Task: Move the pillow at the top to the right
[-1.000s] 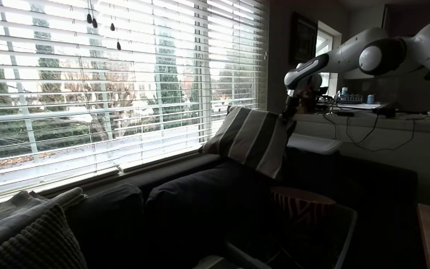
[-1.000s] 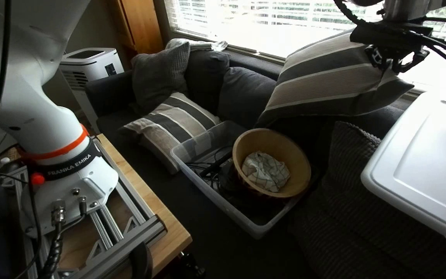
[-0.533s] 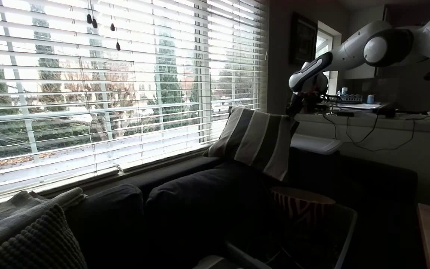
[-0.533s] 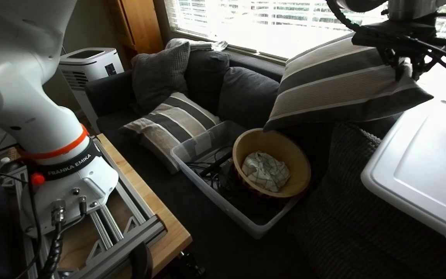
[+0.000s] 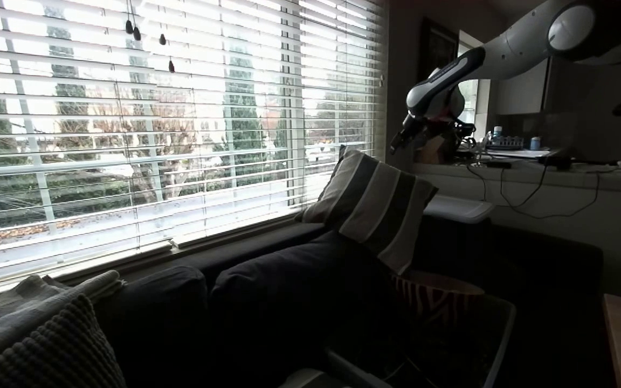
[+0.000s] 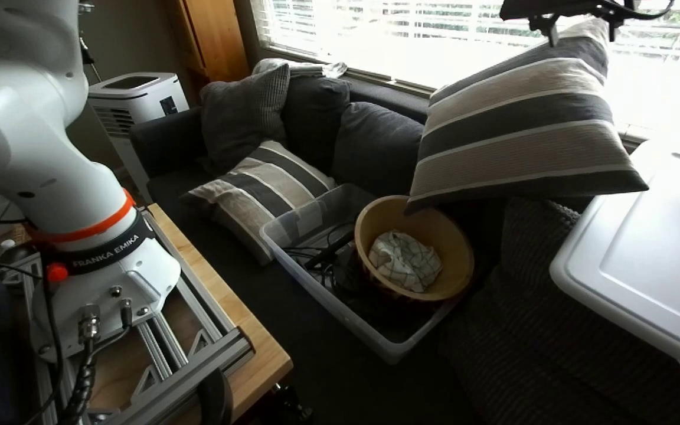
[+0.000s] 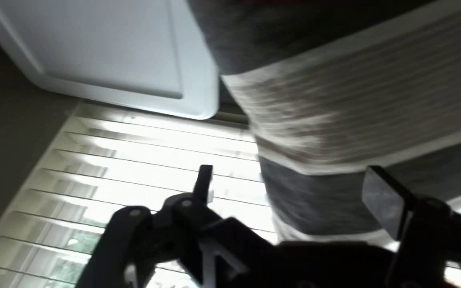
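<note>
Just below the spread gripper [image 6: 582, 38], the striped pillow [image 6: 520, 121] leans tilted.

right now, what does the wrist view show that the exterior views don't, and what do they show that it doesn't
Only the wrist view: one finger's grey inner pad, clearly.

Only the exterior views: the clear plastic bin, crumpled checked cloth, lower striped pillow and FRANKA EMIKA arm base.

Shared: the upper striped pillow, white plastic lid, window blinds and open gripper.

The pillow [image 7: 358, 108], blurred, is cut off in the wrist view; so is the white lid [image 7: 110, 48]
</note>
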